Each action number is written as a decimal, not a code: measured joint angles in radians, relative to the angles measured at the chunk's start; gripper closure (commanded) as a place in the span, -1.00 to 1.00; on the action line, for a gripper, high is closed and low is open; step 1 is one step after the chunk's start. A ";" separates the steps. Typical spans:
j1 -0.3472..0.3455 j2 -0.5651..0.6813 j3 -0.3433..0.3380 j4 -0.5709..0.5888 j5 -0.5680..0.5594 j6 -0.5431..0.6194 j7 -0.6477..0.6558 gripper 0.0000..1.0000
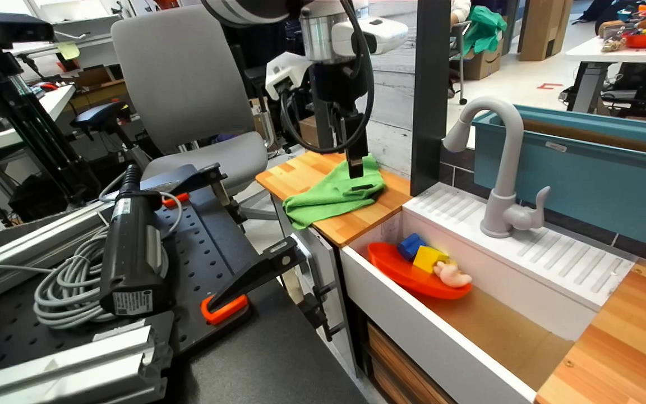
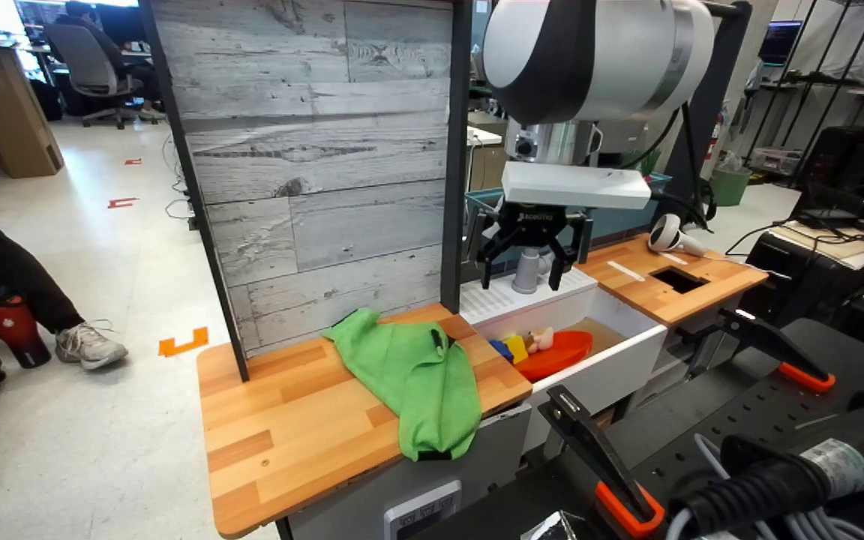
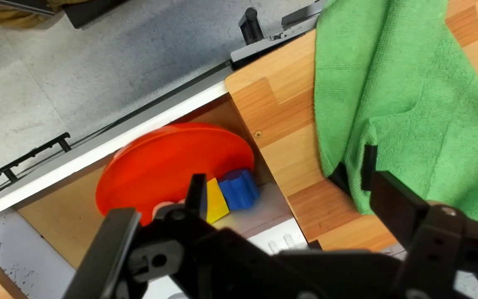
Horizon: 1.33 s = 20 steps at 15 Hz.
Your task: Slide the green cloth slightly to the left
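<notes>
Hovering near the border of sink (image 2: 589, 381) and tabletop (image 2: 282, 427) with the hand (image 2: 520, 282) spread wide, gripping nothing. Not touching the green cloth (image 2: 417, 375) lying rumpled on the tabletop and draping over its edge. Probably preparing the approach, not yet sliding. Calling next for lowering onto the cloth, pinching or pressing a fold, then dragging slightly left.

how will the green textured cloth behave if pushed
Likely floppy: the green textured cloth lies creased and folded. Its nubby surface may grip the brown wooden countertop, so it could bunch; the overhanging end might droop.
</notes>
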 measured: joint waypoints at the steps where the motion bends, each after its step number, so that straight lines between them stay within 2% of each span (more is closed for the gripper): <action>1: 0.005 0.013 0.001 0.007 0.000 0.000 0.001 -1.00; 12: 0.136 0.177 -0.002 0.158 -0.001 0.000 0.053 -1.00; 20: 0.163 0.294 -0.003 0.320 -0.001 0.000 0.073 -1.00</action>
